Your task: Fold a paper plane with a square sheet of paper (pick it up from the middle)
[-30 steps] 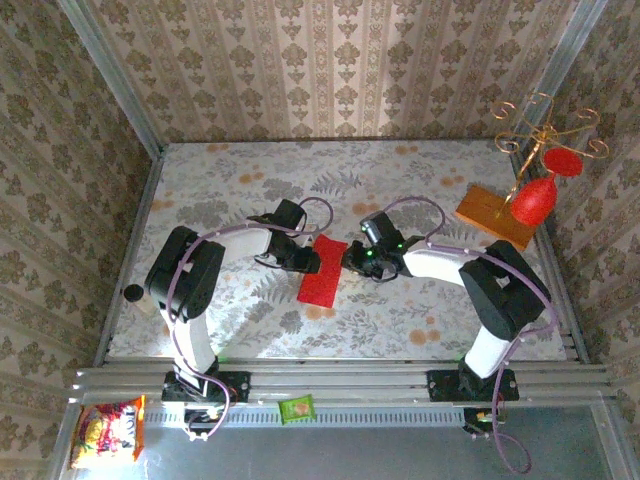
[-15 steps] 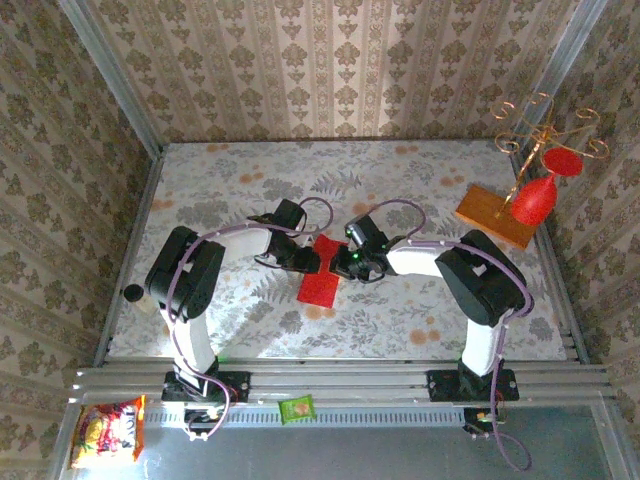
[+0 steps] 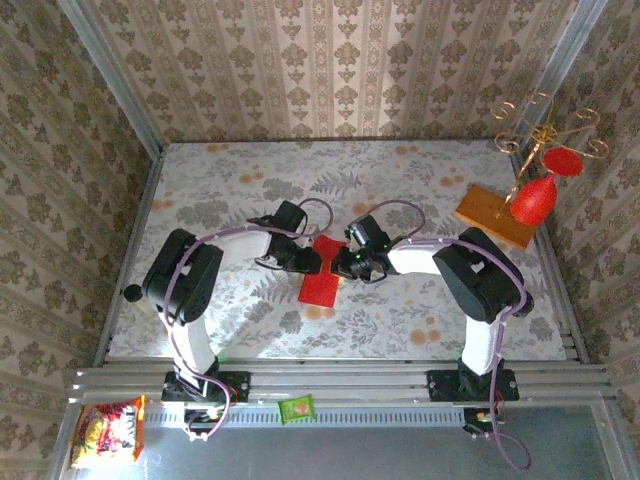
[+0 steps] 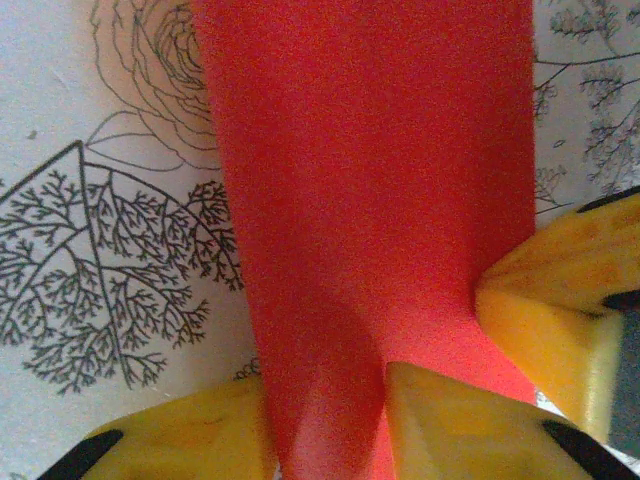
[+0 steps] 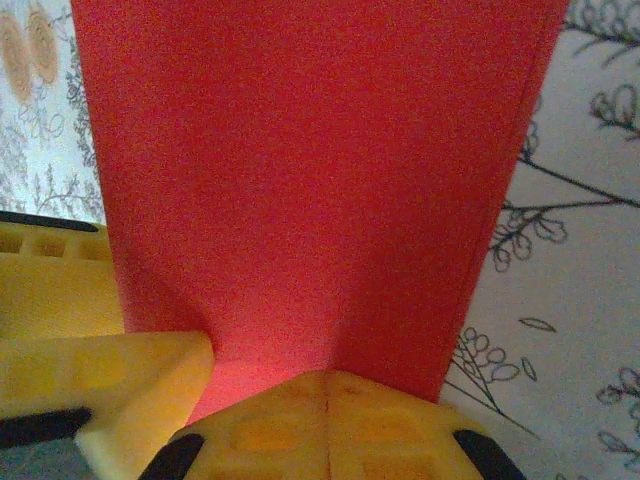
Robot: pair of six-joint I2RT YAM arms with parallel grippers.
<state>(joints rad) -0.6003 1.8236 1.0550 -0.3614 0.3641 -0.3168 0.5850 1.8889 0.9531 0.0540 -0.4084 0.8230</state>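
1. Overhead, the table (image 3: 420,320) wears a pale floral cloth and is boxed in by patterned wallpaper walls (image 3: 330,70). A wooden board (image 3: 487,210) carrying a red goblet ornament (image 3: 532,200) sits at its far right.
2. Mid-table, the sheet of paper (image 3: 320,283) lies as a narrow red folded strip. The left gripper (image 3: 306,260) and right gripper (image 3: 350,264) face each other across its far half.
3. Up close, the left wrist view shows the left gripper (image 4: 325,435) part open, with a raised pleat of the sheet between its yellow pads. A finger of the right gripper (image 4: 545,310) touches the strip's edge just beside them.
4. From the right wrist, the right gripper (image 5: 325,400) has its pads pressed together on the puckered near edge of the sheet.
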